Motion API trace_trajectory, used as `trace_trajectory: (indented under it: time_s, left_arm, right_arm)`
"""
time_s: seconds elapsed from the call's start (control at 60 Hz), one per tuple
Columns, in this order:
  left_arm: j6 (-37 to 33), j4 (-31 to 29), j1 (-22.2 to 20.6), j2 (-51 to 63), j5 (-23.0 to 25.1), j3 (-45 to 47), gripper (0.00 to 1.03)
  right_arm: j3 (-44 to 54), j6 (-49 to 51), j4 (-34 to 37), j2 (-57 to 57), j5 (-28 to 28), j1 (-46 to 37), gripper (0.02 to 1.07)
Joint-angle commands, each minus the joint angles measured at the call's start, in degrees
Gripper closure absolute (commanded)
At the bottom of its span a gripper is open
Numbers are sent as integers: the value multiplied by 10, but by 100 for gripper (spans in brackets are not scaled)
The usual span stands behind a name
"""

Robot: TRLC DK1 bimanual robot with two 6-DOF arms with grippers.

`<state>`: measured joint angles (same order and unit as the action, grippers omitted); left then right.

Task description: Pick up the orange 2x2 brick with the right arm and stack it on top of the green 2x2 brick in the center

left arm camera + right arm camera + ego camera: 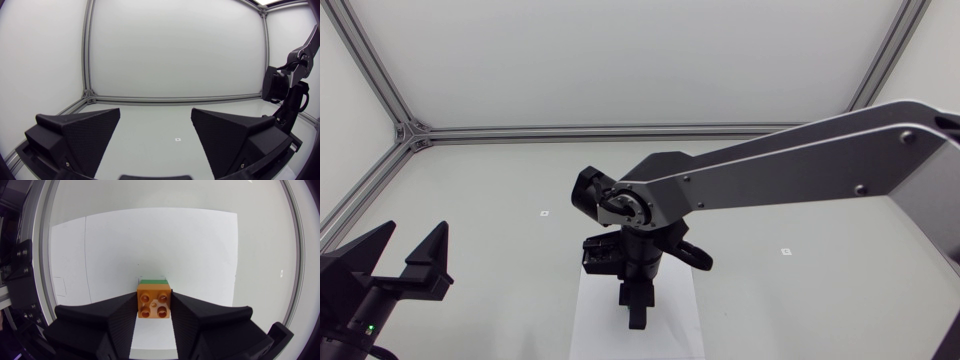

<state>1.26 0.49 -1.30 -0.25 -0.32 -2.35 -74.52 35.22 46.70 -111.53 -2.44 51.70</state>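
Looks like the stacking step: the right pincer (154,299) is clamped on the orange brick (154,305), right over the green brick (153,281) mid surface (500,200), so next it probably needs a straight push down, then letting go.

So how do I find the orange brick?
Find the big silver right arm reaching to the middle of the table, over the white sheet. Its black hand pinches the orange brick between two fingers. It shows four round studs, and only the edge of a green brick peeks out just past it.
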Motion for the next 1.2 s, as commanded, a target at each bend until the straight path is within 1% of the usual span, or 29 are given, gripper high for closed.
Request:
trace_trajectory:
  time_s: [0.0, 0.817, 1.183]
  left_arm:
    - [-7, -8, 2, -5, 2, 23, 4]
    - [-7, -8, 2, -5, 2, 23, 4]
    - [-7, -8, 2, -5, 2, 23, 4]
  right_arm:
    - [31, 9, -12, -38, 2, 13, 86]
    - [11, 12, 5, -35, -15, 3, 85]
    - [23, 43, 6, -28, -10, -5, 85]
